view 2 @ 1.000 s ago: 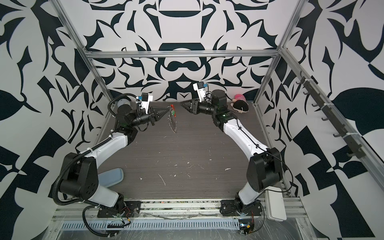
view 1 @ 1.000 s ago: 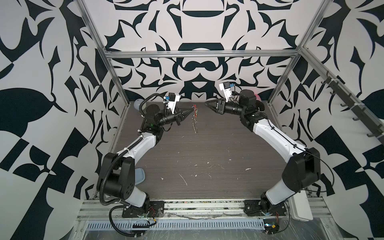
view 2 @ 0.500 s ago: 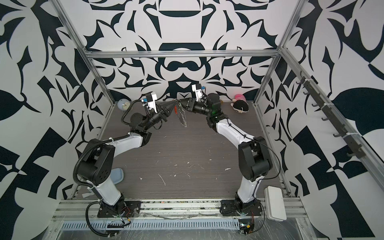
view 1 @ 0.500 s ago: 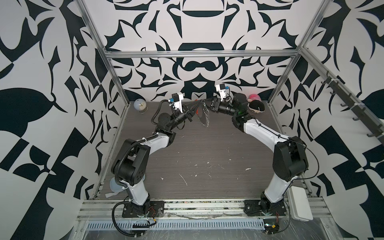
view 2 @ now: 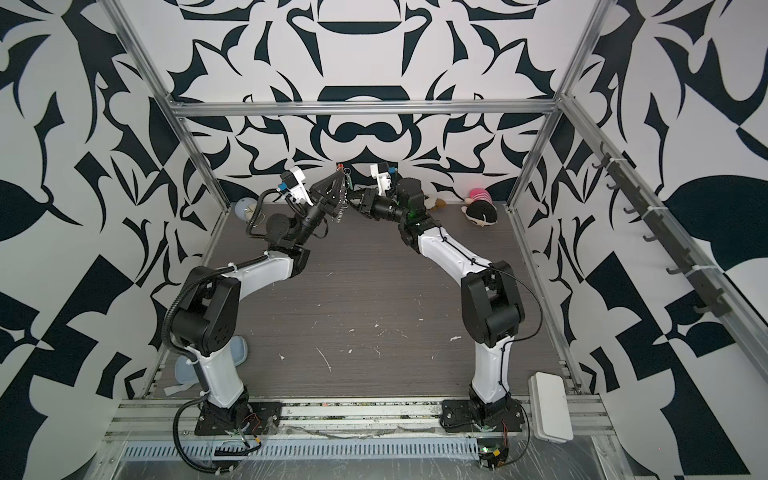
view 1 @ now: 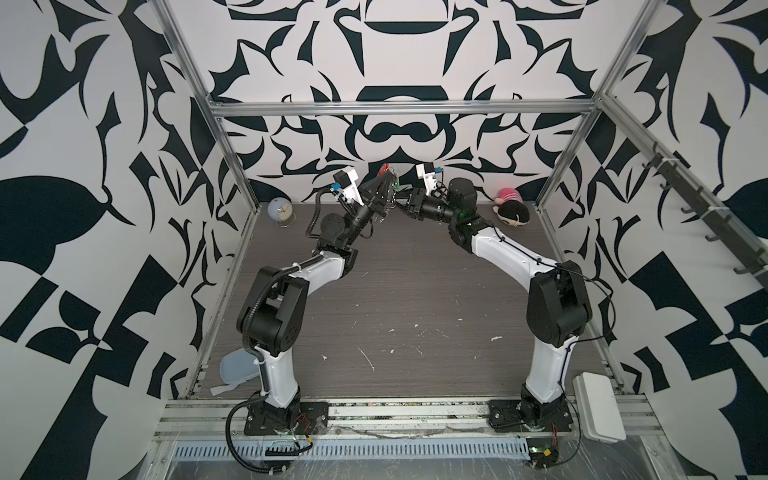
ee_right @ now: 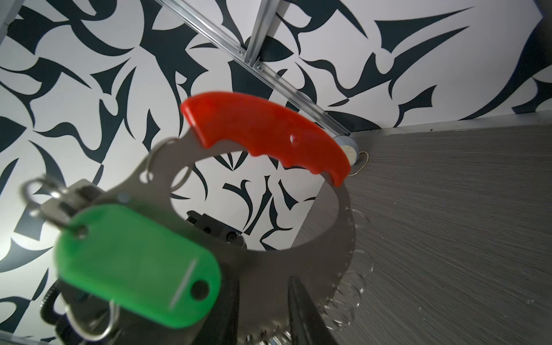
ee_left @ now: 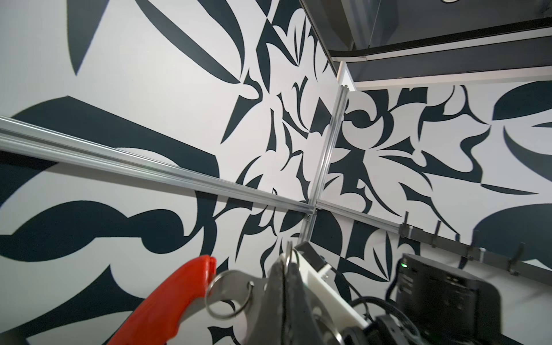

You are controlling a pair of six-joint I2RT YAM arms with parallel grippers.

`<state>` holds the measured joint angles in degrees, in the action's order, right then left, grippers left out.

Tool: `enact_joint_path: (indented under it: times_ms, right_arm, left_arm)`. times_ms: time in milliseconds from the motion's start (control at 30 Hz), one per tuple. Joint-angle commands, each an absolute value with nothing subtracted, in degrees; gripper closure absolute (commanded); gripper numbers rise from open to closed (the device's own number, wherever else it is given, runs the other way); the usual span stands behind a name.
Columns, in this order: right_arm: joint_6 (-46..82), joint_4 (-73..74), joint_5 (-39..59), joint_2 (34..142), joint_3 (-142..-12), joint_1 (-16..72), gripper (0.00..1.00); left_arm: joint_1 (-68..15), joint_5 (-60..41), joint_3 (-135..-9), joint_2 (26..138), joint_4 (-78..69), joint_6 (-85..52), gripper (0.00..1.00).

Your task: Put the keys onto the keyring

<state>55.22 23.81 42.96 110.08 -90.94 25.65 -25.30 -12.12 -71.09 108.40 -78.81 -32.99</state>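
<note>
- Green tag (ee_right: 134, 263) hangs in mid-air above the table's back edge, right up against the keyring (ee_right: 345, 209). Its small ring sits by the loop's clasp-like end; I cannot tell whether it is threaded on.
- Left gripper (view 1: 386, 183) is clenched on the keyring's metal band and holds it aloft, red grip uppermost.
- Right gripper (view 1: 401, 201) points at the tag from the opposite side; the views do not show whether it grasps it.
- Step in hand, as I judge it: threading the tag's ring onto the loop. The next move calls for fine alignment with the loop's opening.
- Table (view 1: 415, 291) is dark wood-grain, flecked with white. A clock (view 1: 281, 210) stands at the back left corner, a doll (view 1: 513, 210) at the back right and a white box (view 1: 598, 405) at the front right.
- Walls carry a black-and-white pattern on an aluminium frame.
</note>
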Motion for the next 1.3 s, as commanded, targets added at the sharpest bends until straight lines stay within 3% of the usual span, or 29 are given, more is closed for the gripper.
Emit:
enact_joint_path:
  times_ms: [0,300,500,800,967,1267]
  right_arm:
    - [52.92,21.34,40.73,110.22,-96.57,26.03,0.68]
    - [44.97,9.64,39.19,106.11,-97.02,19.45,0.68]
    - [37.59,-1.33,39.81,105.07,-104.47,17.49,0.65]
    - [39.20,-2.75,46.42,108.65,-116.77,17.62,0.61]
    - [41.14,0.82,48.99,109.23,-116.84,18.51,0.61]
    - [37.35,-3.45,45.71,110.22,-118.33,19.07,0.60]
  left_arm:
    - [-25.50,-11.00,-74.86,111.30,-82.62,-33.49,1.00]
    - [-23.31,-14.96,-77.95,113.37,-82.61,-40.19,1.00]
    - [-22.41,-18.36,-78.38,112.78,-82.61,-42.59,1.00]
    - [-22.48,-22.40,-78.32,112.05,-82.70,-45.55,1.00]
    - [-22.49,-22.44,-79.67,112.61,-82.69,-46.82,1.00]
    - [-22.68,-22.30,-81.47,113.89,-82.63,-49.28,1.00]
